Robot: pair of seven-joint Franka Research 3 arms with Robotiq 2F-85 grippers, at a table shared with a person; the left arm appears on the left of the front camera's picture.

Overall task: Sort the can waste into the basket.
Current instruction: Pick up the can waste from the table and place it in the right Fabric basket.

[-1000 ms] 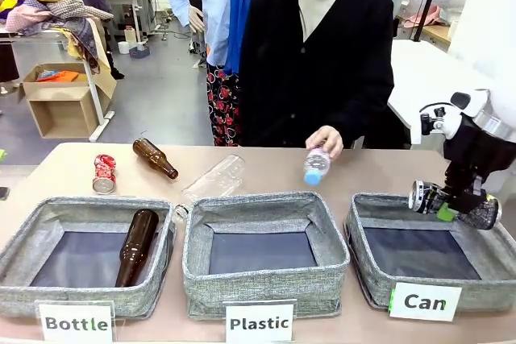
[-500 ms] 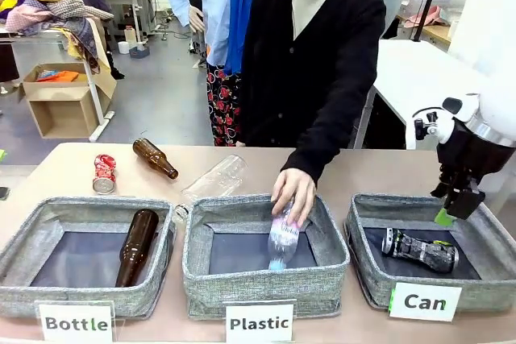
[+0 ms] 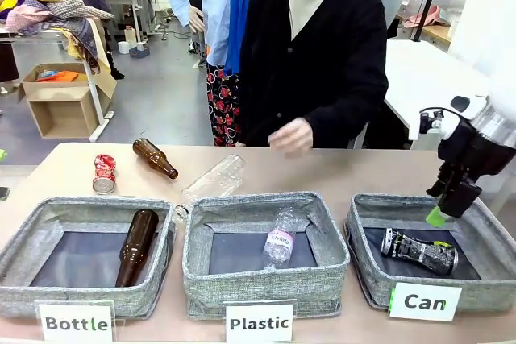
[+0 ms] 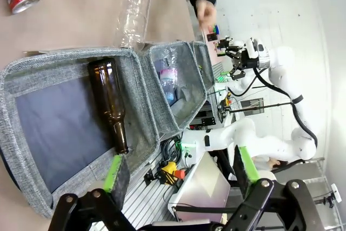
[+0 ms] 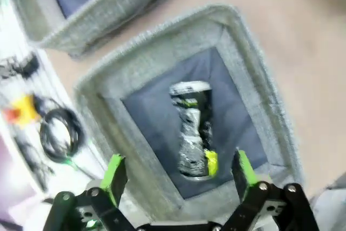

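The right pincer (image 3: 440,213) hangs with its two green-padded fingers spread wide and nothing between them, just above the far right part of the basket (image 3: 367,271). Below it and a little toward the middle of the counter (image 3: 371,171), the black can (image 3: 419,251) lies on its side on the dark floor of this basket, apart from the fingers and not touched by them. On the near wall of the basket, in front of the pincer, stands a white card (image 3: 424,302) with the word "Can". The next bin (image 3: 266,203) beside the basket, further from the right pincer, is marked "Plastic" and holds a clear bottle (image 3: 280,247) that lies tilted on its floor. Beyond this bin, above the far edge of the counter, a person's hand (image 3: 292,136) is held in the air with nothing in it. The left pincer (image 4: 181,169) is also wide open and empty; it looks down on the bin marked "Bottle" (image 4: 65,58), where a brown bottle (image 4: 111,104) lies on the floor. Past that bin, on the bare counter and well apart from both pincers, the crushed red can (image 3: 104,173) lies outside the basket, with another brown bottle (image 3: 155,158) near it.
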